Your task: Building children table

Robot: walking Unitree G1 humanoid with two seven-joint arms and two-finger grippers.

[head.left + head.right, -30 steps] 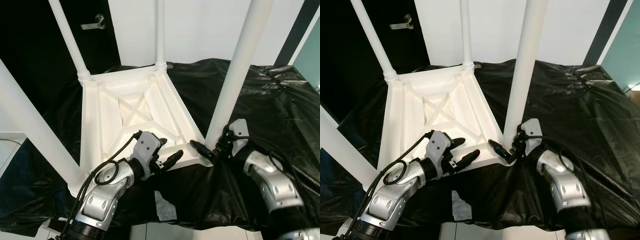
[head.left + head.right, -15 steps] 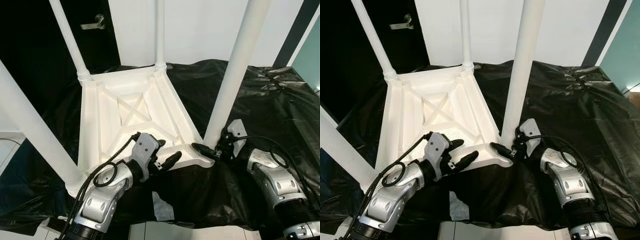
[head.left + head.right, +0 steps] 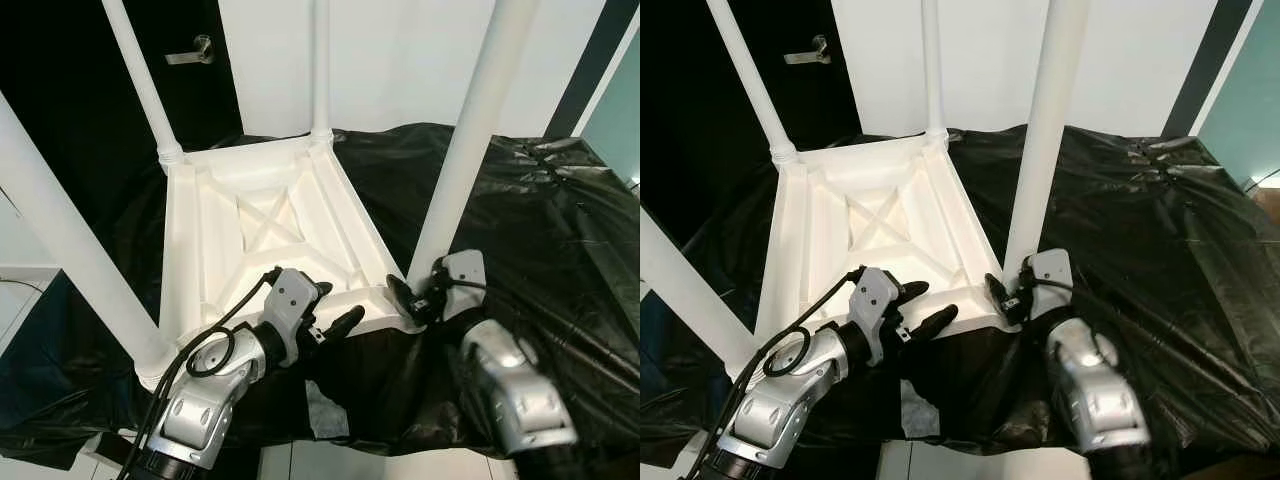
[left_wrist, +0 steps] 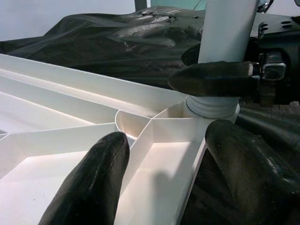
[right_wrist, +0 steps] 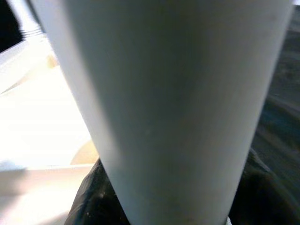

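Observation:
A white children's table [image 3: 260, 215] lies upside down on a black sheet, its legs pointing up. My left gripper [image 3: 338, 303] is at the near rim of the tabletop, open, with one finger [image 4: 93, 183] inside the frame and the other finger [image 4: 248, 168] outside it. My right gripper [image 3: 412, 298] is at the foot of the near right leg [image 3: 470, 130], shut on it. In the left wrist view one right finger [image 4: 211, 77] lies across the front of the leg, just above its collar [image 4: 213, 105]. The leg [image 5: 173, 108] sits very close in the right wrist view.
Black plastic sheet [image 3: 540, 220] covers the surface under and to the right of the table. A scrap of white paper [image 3: 322, 410] lies at the near edge. A dark door with a handle [image 3: 195, 50] stands at the back left, beside a white wall.
My right arm has swung in nearer to me, while its gripper stays at the foot of the leg. The left gripper has kept its place on the rim.

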